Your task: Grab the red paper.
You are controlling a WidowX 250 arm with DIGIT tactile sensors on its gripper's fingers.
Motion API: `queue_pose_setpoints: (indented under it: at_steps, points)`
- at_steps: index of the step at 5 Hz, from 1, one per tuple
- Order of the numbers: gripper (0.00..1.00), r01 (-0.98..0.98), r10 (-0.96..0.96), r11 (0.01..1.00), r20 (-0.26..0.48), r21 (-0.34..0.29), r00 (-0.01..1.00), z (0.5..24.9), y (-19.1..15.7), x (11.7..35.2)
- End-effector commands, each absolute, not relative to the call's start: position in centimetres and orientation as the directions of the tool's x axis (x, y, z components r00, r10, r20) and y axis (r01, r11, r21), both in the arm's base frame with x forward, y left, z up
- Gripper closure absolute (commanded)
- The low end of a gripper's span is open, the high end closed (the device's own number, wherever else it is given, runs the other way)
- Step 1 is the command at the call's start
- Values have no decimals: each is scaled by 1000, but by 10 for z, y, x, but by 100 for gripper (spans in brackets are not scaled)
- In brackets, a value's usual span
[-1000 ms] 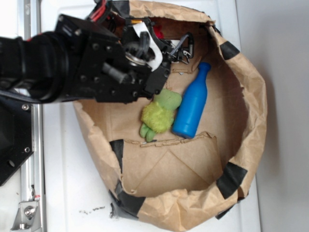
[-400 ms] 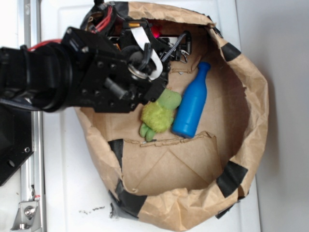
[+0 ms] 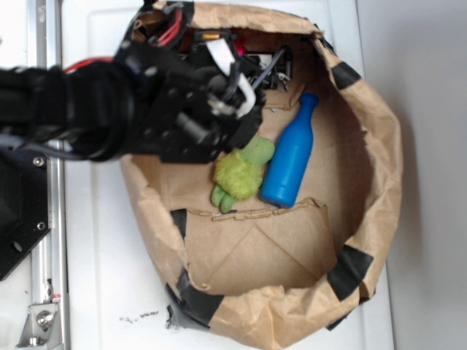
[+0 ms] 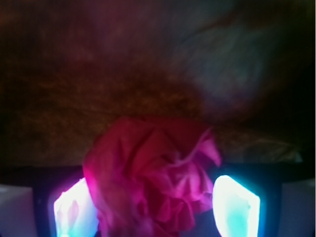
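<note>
Progress at this moment stood at the pre-grasp stage, by my reading. In the wrist view the red paper point(image 4: 153, 177) sat between the two lit fingertips point(image 4: 236, 203) of the gripper point(image 4: 158, 207), with the fingers spread apart on either side of the wad. I could not confirm contact on either side; the left finger looked partly covered by the paper's edge, and the right finger stood just beside it. No lift was evident.

In the exterior view the gripper point(image 3: 252, 69) was down inside the brown paper bag point(image 3: 379, 146), at the bag's upper left corner. Only a small red patch point(image 3: 239, 48) showed there past the arm, which I took to be the paper, though most of it was hidden.

Remaining steps, as I judged them: close the fingers on the wad, verify the hold, then raise it.

Item count, as visible:
- red paper: one
- green plush toy point(image 3: 241, 173): one, lying near the bag's middle
- blue bottle point(image 3: 290, 154): one, lying touching the plush toy
- paper bag: one

Neither the toy nor the bottle lay between the fingers.
</note>
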State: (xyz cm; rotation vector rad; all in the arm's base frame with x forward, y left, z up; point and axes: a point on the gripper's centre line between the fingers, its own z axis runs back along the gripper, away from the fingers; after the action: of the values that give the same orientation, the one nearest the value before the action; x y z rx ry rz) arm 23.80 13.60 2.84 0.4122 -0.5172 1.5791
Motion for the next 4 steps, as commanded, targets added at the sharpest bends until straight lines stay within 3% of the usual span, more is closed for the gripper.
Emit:
queue_pose_setpoints:
  at_steps: [1,2,4]
  points:
    - [0,-989,817,-123,558,-78,-146,19,173,236]
    - [100,-989,820,-98,554,-115,-146,27,169,235]
    - [100,-990,823,-61,554,-130,-124,31,161,234]
